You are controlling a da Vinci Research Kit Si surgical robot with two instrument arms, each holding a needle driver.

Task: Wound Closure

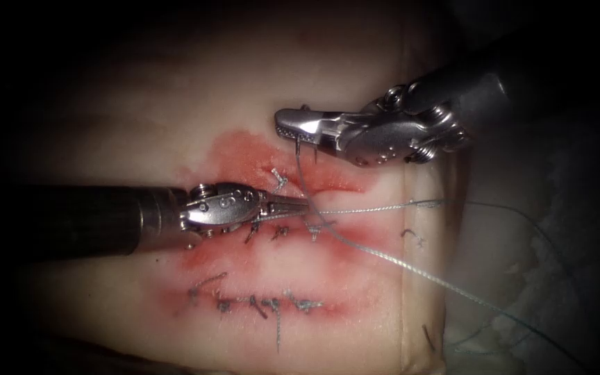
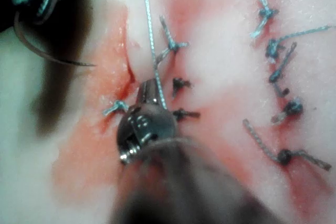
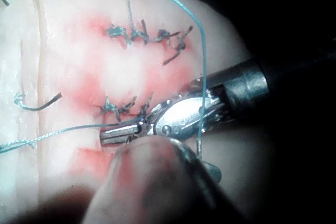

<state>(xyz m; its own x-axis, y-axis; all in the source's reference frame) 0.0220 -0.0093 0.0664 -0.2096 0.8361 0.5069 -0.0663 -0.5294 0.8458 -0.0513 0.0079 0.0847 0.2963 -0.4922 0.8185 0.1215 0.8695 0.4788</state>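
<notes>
My right tool [image 1: 287, 126] hangs over the tissue [image 1: 140, 139] above the cut's right end, jaws shut on the curved needle [image 2: 47, 54]. It grips near one end, and the rest of the arc hangs free, clear of the tissue. Thread [image 1: 383, 255] drops from those jaws to the cut [image 1: 328, 184], then trails to the lower right. My left tool [image 1: 302, 205] comes in from the left and lies low on the cut, jaws shut on the thread at the tissue. The left tool [image 3: 116, 134] has thread running away from its tip.
Several tied stitches with short cut ends [image 1: 279, 232] sit along the cut under the left tool. A second stitched row [image 1: 262, 303] lies nearer the camera. Red fluid [image 1: 237, 149] stains the tissue around both. The tissue's edge [image 1: 405, 278] is at the right, with loose thread beyond.
</notes>
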